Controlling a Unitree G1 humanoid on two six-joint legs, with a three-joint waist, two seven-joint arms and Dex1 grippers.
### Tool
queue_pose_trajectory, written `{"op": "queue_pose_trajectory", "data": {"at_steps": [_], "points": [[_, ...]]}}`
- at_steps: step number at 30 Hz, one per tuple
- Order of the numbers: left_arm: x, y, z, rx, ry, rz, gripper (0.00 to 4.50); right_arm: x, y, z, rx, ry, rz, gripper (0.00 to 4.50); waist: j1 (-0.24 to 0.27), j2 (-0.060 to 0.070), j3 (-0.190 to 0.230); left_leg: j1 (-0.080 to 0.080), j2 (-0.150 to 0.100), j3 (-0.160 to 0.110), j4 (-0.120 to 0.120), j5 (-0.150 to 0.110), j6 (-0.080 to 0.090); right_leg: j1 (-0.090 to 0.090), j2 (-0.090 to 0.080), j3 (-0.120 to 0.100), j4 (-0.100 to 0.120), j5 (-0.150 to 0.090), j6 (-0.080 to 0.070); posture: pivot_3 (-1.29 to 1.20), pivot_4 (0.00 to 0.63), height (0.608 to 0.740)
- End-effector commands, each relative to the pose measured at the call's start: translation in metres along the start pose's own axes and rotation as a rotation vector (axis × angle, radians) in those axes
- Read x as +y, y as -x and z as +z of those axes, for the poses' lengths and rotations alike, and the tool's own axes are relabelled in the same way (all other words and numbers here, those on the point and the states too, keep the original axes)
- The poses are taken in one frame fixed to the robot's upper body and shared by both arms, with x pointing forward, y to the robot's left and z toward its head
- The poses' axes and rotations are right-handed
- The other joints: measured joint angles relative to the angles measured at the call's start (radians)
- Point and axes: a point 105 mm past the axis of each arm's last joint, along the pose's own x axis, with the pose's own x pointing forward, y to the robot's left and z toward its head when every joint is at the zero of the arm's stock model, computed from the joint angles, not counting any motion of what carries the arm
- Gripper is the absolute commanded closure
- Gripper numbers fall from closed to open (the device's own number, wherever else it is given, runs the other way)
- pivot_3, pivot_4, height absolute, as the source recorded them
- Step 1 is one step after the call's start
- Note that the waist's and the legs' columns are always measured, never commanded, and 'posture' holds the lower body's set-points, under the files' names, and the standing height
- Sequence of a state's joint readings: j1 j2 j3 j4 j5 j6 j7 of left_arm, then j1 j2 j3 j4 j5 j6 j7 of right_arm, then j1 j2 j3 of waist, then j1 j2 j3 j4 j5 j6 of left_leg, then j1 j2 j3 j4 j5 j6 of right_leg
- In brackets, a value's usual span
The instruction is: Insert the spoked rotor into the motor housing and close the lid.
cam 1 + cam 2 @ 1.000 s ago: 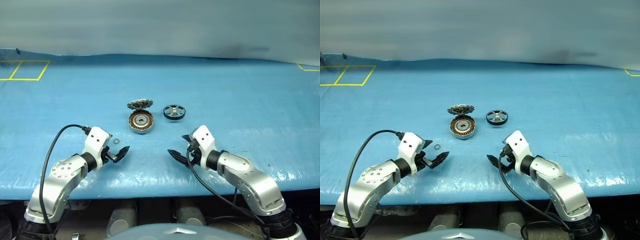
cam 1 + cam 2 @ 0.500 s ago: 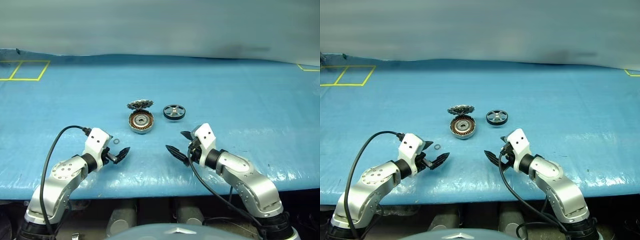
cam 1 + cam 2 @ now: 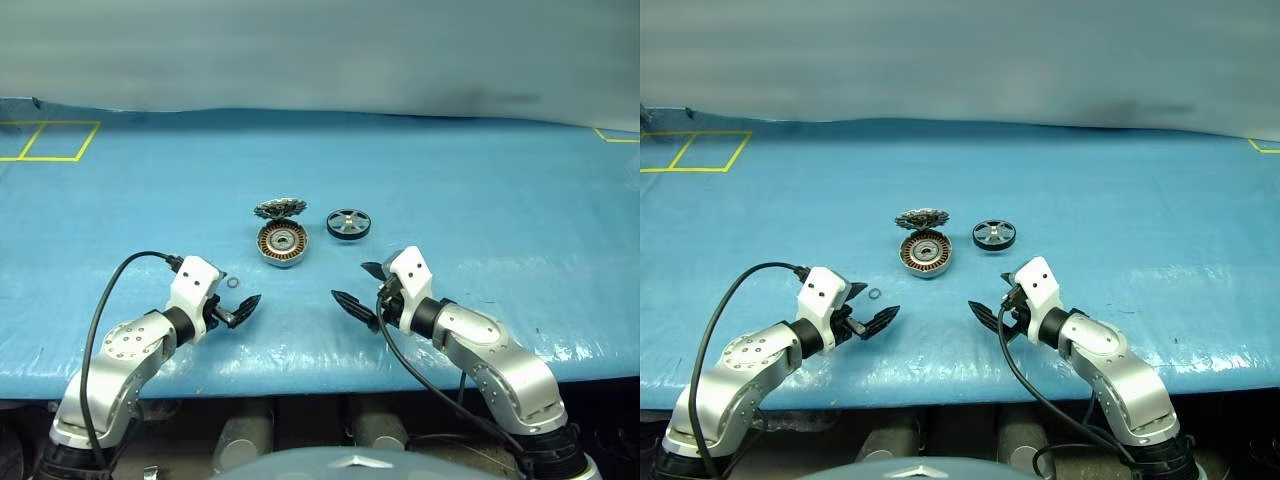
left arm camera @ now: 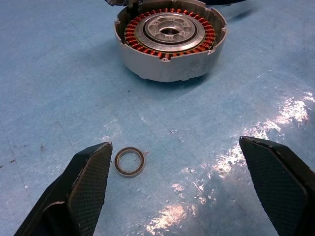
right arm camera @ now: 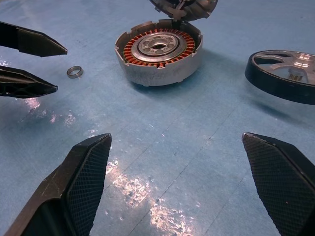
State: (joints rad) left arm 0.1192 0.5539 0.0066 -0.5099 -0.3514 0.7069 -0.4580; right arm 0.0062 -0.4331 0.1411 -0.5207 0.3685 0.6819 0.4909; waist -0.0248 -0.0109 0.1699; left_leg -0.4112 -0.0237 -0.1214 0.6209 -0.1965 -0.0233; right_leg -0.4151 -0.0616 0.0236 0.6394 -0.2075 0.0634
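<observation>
The motor housing (image 3: 283,244), a grey cup with a copper winding ring, sits open on the blue table. The lid (image 3: 279,210) leans tilted against its far rim. Just right of them lies the spoked rotor (image 3: 348,223), a black ring with pale spokes. My left gripper (image 3: 236,292) is open, nearer than the housing and left of it, with nothing between its fingers. My right gripper (image 3: 357,285) is open and empty too, near side of the rotor. The right wrist view has the housing (image 5: 158,51) ahead and the rotor (image 5: 285,69) off to one side.
A tiny thin washer ring (image 4: 130,162) lies on the table beside one left finger (image 4: 91,177). Yellow tape squares (image 3: 50,140) mark the far left of the blue cover, with a yellow corner (image 3: 615,135) at the far right. The table's front edge (image 3: 320,375) runs just below both wrists.
</observation>
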Motion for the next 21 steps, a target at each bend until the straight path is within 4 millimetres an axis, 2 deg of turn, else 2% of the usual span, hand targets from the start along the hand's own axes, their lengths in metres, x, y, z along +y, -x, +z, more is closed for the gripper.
{"op": "queue_pose_trajectory", "data": {"at_steps": [1,12,16,21], "points": [[0.001,0.001,0.009,-0.037,-0.028,0.006,0.00,0.003,0.002,0.012,-0.047,0.026,0.013,0.02,0.000,0.000,0.000,0.000,0.000,0.000,0.000,0.000,0.000,0.000,0.000,0.000,0.000,0.000,0.000,0.00,0.150,0.740],[0.001,0.001,0.009,-0.039,-0.021,0.004,0.00,0.007,-0.002,0.012,0.006,0.092,0.070,0.02,-0.001,0.000,0.000,0.000,0.000,0.000,0.001,0.000,0.000,0.000,0.000,0.000,0.001,0.000,0.000,0.00,0.150,0.740],[0.000,0.001,0.008,-0.042,-0.016,0.005,0.00,0.011,-0.009,0.024,0.048,0.193,0.168,0.02,-0.003,0.000,0.000,0.001,0.000,0.000,0.002,0.000,0.000,0.000,0.000,0.000,0.002,0.000,0.000,0.00,0.150,0.740],[-0.001,0.001,0.008,-0.054,-0.008,0.012,0.00,0.013,-0.024,0.040,0.152,0.407,0.321,0.02,-0.003,0.000,0.000,0.001,0.000,0.000,0.002,0.000,0.000,0.001,0.000,0.000,0.002,0.000,0.000,0.00,0.150,0.740]]}}
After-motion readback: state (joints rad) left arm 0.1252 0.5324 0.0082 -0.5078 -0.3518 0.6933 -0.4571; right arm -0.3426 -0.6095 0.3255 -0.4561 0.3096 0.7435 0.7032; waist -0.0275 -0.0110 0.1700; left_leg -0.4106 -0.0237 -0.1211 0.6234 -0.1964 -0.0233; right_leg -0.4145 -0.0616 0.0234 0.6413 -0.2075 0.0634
